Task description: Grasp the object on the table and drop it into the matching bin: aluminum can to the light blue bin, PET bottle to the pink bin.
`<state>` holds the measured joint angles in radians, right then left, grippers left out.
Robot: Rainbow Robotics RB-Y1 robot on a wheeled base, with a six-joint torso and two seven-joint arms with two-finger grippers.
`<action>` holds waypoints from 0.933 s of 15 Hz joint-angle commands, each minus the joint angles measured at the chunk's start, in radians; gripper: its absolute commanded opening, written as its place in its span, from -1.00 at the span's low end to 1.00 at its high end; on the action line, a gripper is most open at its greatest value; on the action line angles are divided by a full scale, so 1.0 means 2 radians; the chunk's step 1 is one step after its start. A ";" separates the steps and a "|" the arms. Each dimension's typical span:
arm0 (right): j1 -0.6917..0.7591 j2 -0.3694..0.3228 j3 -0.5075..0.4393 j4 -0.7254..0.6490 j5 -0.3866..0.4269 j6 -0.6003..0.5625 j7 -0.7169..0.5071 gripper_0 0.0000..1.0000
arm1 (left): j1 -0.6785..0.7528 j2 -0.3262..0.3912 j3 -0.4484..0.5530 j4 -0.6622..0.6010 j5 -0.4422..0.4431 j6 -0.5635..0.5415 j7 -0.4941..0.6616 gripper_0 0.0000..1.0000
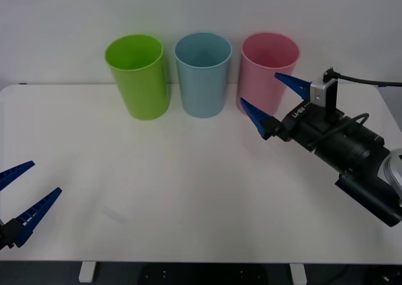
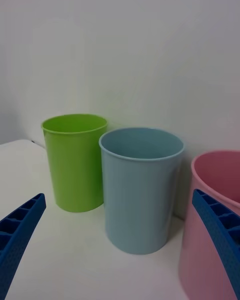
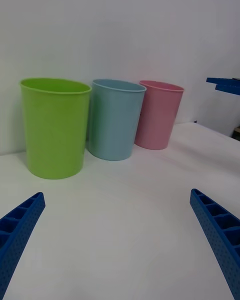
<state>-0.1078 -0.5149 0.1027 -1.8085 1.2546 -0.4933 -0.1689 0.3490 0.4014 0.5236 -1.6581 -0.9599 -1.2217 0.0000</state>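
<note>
Three bins in a row at the table's (image 1: 188,191) far edge: lime green bin (image 1: 138,78), light blue bin (image 1: 203,75), pink bin (image 1: 269,71). Right gripper (image 1: 270,100) raised just before the pink bin, fingers wide apart, holding nothing; small white print on its body, possibly "RB-Y1". Left gripper (image 1: 22,191) raised above the near left corner, spread wide, holding nothing. Broad bare tabletop between them.

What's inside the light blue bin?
From above, the light blue bin shows only its own blue inner wall near the rim; nothing sticks out. Its bottom is hidden by the wall, so something small lying there would not show. The right tool hangs open nearby.
</note>
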 commanded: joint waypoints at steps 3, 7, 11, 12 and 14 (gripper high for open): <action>0.052 -0.003 -0.049 -0.015 -0.014 -0.070 0.042 1.00 | 0.000 0.000 0.000 0.000 0.000 0.000 0.000 1.00; 0.103 -0.003 -0.088 -0.015 -0.023 -0.111 0.099 1.00 | 0.000 0.000 0.000 0.000 0.000 0.000 0.000 1.00; 0.147 -0.003 -0.128 -0.016 -0.031 -0.169 0.105 1.00 | 0.000 0.000 0.000 0.000 0.000 0.000 0.000 1.00; 0.158 -0.003 -0.137 -0.019 -0.035 -0.181 0.105 1.00 | 0.000 0.000 0.000 0.000 0.000 0.000 0.000 1.00; 0.174 -0.002 -0.152 -0.020 -0.041 -0.203 0.105 1.00 | 0.000 0.000 0.000 0.000 0.000 0.000 0.000 1.00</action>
<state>0.2293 -0.5198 -0.1906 -1.8483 1.1764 -0.8831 0.0414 0.3491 0.4014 0.5236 -1.6581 -0.9599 -1.2217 0.0000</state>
